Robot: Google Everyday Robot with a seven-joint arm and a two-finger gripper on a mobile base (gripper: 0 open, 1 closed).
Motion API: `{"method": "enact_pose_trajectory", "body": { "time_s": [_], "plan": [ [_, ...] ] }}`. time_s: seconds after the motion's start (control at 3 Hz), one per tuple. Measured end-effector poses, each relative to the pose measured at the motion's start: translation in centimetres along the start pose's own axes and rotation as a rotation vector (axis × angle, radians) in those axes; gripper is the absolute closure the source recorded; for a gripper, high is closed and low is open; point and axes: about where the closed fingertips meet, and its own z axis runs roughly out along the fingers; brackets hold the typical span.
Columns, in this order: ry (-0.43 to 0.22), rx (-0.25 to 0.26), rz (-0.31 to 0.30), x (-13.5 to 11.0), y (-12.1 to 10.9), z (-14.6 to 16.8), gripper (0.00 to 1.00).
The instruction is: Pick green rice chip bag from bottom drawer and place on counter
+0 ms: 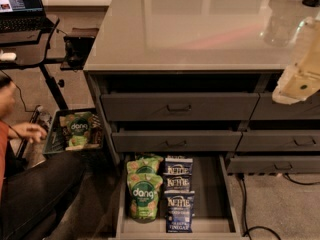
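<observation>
The bottom drawer [207, 194] is pulled open below the cabinet. A green rice chip bag [145, 196] with the "dang" logo lies at its left front, and a second green one [144, 164] lies just behind it. The glossy grey-beige counter [190, 29] caps the cabinet above. My gripper [299, 81], a pale cream shape, hangs at the counter's right front edge, in front of the top right drawer. It is far above and to the right of the bags and holds nothing that I can see.
Three blue-and-white Kettle bags [178, 199] lie in a row right of the green bags. Two shut drawers [177, 106] sit above. A person [20, 174] crouches at left beside a tray [75, 131] of snacks. A black desk with a laptop [20, 4] stands at back left. Cables [245, 204] run along the floor at right.
</observation>
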Motion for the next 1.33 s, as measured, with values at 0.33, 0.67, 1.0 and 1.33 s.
{"method": "enact_pose_trajectory", "body": {
  "time_s": [0.33,0.67,1.0,1.33],
  "plan": [
    [0.000,0.000,0.000,0.0,0.0,0.0,0.00],
    [0.004,-0.006,0.014,0.4,1.3,1.8,0.00],
    [-0.017,0.011,0.044,1.3,4.2,5.2,0.00],
    [-0.035,-0.001,0.075,3.3,7.1,10.7,0.00]
  ]
}}
